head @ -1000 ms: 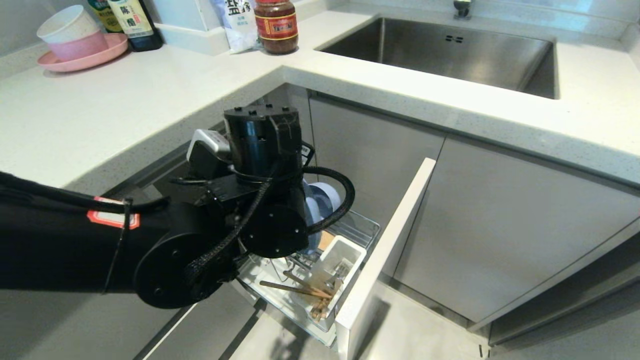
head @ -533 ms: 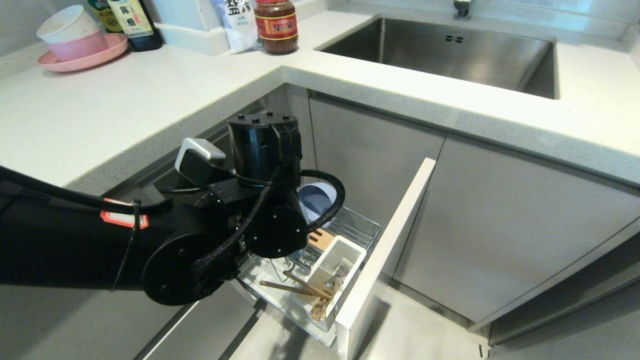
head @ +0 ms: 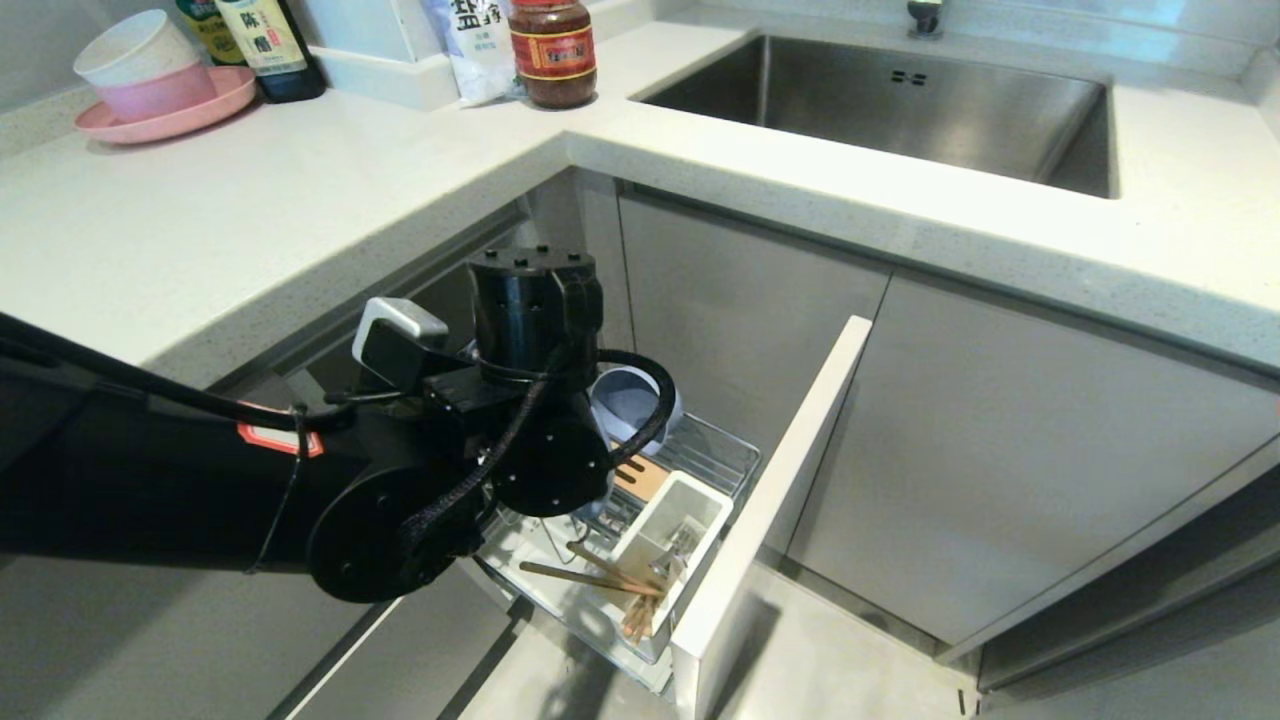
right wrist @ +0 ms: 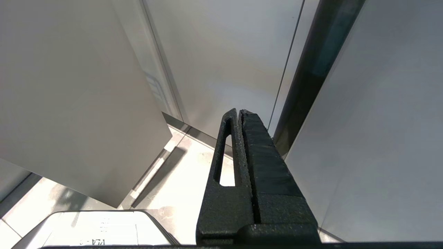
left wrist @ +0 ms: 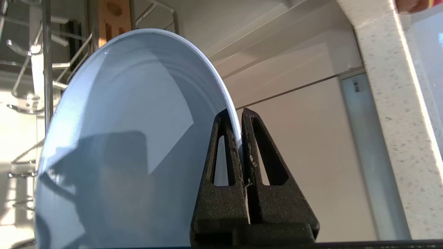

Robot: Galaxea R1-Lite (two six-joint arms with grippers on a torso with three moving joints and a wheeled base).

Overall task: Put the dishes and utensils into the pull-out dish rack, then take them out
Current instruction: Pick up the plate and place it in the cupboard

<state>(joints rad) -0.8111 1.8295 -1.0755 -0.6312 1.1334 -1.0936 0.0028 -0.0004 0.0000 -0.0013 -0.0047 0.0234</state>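
Head view: the left arm reached down over the pull-out dish rack (head: 700, 455), its body hiding the left hand; a light-blue bowl (head: 632, 400) showed just behind it, in the rack's rear part. Chopsticks (head: 590, 578) lay in the rack by the white utensil cup (head: 668, 520). Open room lay between the bowl and the pale front panel (head: 770, 500), under the counter (head: 300, 190) edge.

Left wrist view: left hand (left wrist: 240, 116) pinched nearly closed on the plate's rim (fingers either side).

Right wrist view: right hand (right wrist: 238, 112) closed, empty, by cabinet doors (right wrist: 225, 52).
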